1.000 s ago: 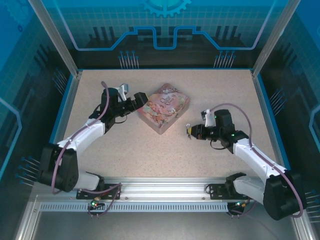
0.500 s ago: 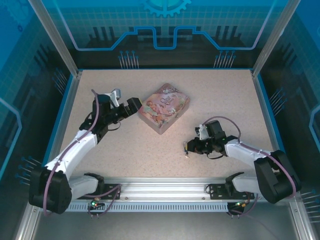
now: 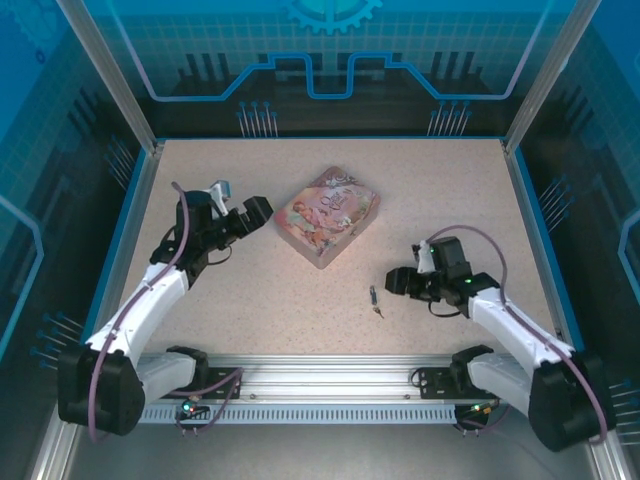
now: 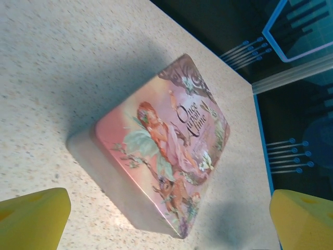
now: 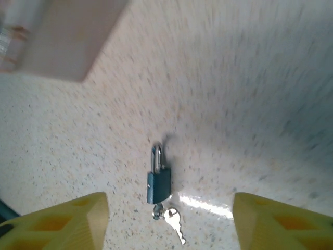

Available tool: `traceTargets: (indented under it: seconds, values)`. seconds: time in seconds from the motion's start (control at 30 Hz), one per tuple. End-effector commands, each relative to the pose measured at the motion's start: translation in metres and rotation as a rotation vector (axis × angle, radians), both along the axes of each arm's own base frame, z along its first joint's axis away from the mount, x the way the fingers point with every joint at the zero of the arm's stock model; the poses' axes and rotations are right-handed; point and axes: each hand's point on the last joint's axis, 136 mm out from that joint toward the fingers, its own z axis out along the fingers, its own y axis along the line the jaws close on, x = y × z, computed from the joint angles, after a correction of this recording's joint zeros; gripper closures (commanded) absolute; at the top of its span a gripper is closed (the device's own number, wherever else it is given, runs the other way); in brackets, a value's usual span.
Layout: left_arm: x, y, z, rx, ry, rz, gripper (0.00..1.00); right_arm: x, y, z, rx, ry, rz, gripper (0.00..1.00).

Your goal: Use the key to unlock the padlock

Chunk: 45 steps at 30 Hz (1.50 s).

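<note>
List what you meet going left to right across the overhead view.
left pincer → pink tin → padlock → right pincer

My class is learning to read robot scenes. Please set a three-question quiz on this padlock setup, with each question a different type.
1. True or false: the blue padlock lies on the table, held by neither gripper.
2. Multiple choice: what does the left gripper face? A, the pink picture tin; B, the padlock; C, a cup.
3. Short answer: which gripper is nearer the key?

Answer key: 1 true; 2 A; 3 the right gripper.
</note>
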Motion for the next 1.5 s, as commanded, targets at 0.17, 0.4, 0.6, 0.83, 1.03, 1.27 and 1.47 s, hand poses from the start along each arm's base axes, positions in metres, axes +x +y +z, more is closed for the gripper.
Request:
traceTargets:
  seconds: [0.17,0.4,0.6,0.83,1.03,1.27,1.47]
  values:
    - [-0.011,0.086,0.012,0.252,-0.071,0.274,0.01,0.045,-0.09,0.081,-0.415,-0.292,-0.166,0.0]
    - [-0.022,0.14,-0.022,0.594,-0.167,0.424,0.01,0.095,-0.14,0.062,-0.463,-0.482,-0.314,0.0]
    - [-0.021,0.154,-0.058,0.66,-0.148,0.442,0.01,0.138,-0.145,0.036,-0.407,-0.575,-0.361,0.0]
    - [0.0,0.143,-0.078,0.639,-0.235,0.374,0.01,0.158,-0.133,0.023,-0.452,-0.668,-0.248,0.0]
    - [0.025,0.132,-0.086,0.642,-0.352,0.316,0.01,0.163,-0.123,0.016,-0.452,-0.656,-0.194,0.0]
    - [0.034,0.114,-0.11,0.628,-0.403,0.209,0.01,0.158,-0.103,0.004,-0.529,-0.73,-0.134,0.0]
    - [0.049,0.108,-0.116,0.64,-0.337,0.155,0.01,0.162,-0.111,0.004,-0.54,-0.716,-0.179,0.0]
